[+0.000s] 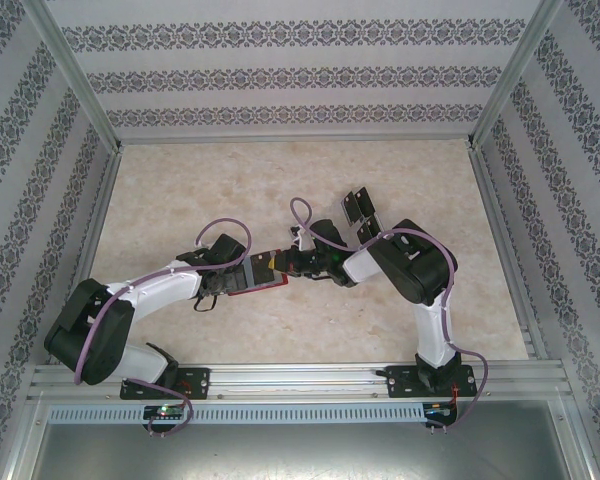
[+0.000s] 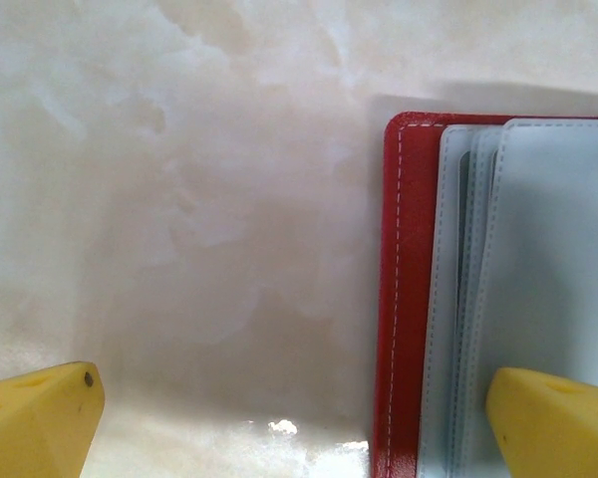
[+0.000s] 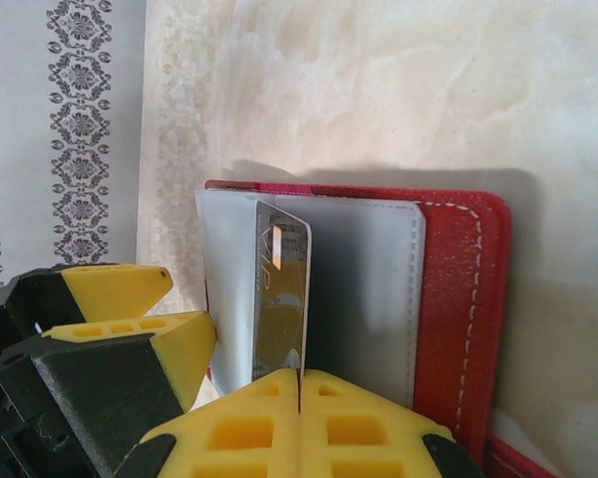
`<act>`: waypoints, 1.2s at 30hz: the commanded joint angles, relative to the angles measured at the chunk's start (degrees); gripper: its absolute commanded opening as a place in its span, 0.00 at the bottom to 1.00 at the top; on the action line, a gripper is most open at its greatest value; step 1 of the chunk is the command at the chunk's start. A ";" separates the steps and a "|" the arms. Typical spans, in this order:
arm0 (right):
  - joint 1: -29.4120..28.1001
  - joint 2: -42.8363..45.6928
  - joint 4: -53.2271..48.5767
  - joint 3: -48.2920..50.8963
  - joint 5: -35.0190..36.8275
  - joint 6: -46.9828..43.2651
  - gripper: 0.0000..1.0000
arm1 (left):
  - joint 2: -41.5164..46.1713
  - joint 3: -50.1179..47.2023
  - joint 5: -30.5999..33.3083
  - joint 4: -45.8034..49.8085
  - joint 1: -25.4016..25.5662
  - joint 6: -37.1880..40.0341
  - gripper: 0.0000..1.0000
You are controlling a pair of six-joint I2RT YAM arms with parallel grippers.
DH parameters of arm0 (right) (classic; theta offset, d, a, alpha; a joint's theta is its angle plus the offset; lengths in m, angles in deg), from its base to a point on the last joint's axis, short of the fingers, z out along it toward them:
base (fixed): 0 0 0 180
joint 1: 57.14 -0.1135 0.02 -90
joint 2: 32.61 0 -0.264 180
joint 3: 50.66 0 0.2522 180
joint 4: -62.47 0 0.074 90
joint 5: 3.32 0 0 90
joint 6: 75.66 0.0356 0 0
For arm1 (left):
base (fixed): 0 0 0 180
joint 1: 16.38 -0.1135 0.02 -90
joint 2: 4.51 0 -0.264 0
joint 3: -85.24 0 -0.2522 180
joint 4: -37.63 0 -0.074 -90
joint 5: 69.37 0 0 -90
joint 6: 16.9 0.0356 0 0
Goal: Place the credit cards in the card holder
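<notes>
On the table point(image 1: 180, 200) the card holder point(image 1: 260, 288) lies open near the centre, grey sleeves point(image 2: 538, 279) up, spare credit cards point(image 1: 358, 208) toward 1 o'clock from it; the left gripper point(image 2: 294, 423), at its 9 o'clock side, is spread wide, one finger point(image 2: 553, 418) over the sleeves; the right gripper point(image 3: 299, 383) pinches one card point(image 3: 279, 299) edge-on among them; best, I judge, to line the card with one slot, slide it shallow, and pin that sleeve.

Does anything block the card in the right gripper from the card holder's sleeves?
Nothing visible does. The card, pinched in the right gripper, stands edge-on over the grey sleeves of the open card holder. The open left gripper straddles its edge, beside the path.
</notes>
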 commanded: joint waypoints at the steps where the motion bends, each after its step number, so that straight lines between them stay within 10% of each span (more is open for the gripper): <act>1: 0.10 -0.83 -6.49 -0.15 2.29 -2.71 0.00 | -0.65 -1.75 0.45 2.87 -0.58 -0.34 1.00; 36: -2.99 1.58 -10.58 0.26 5.78 5.37 0.00 | -0.57 -2.08 0.71 3.25 -0.58 -0.49 1.00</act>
